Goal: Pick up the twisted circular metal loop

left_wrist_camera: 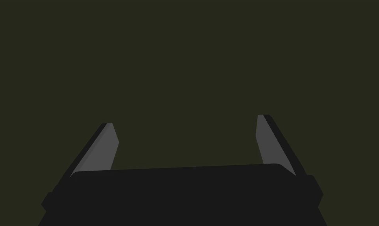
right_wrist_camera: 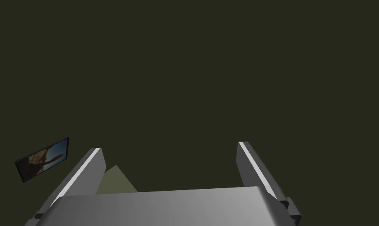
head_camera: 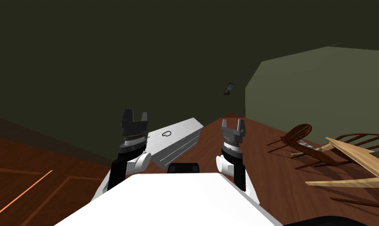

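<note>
A small dark loop (head_camera: 166,133) lies on top of a light grey chest of drawers (head_camera: 184,131) against the dark green wall, ahead of me in the head view. My left gripper (head_camera: 135,116) is raised to the left of the chest, a little above the level of its top, with its fingers (left_wrist_camera: 106,147) spread and nothing between them. My right gripper (head_camera: 234,125) is raised to the right of the chest, also open and empty, its fingers (right_wrist_camera: 88,164) wide apart. Both point up toward the wall.
Dark wooden chairs (head_camera: 298,141) and a pale wooden table (head_camera: 359,157) stand on the brown wood floor (head_camera: 28,157) at the right. A small framed picture (head_camera: 228,88) hangs on the wall near the corner.
</note>
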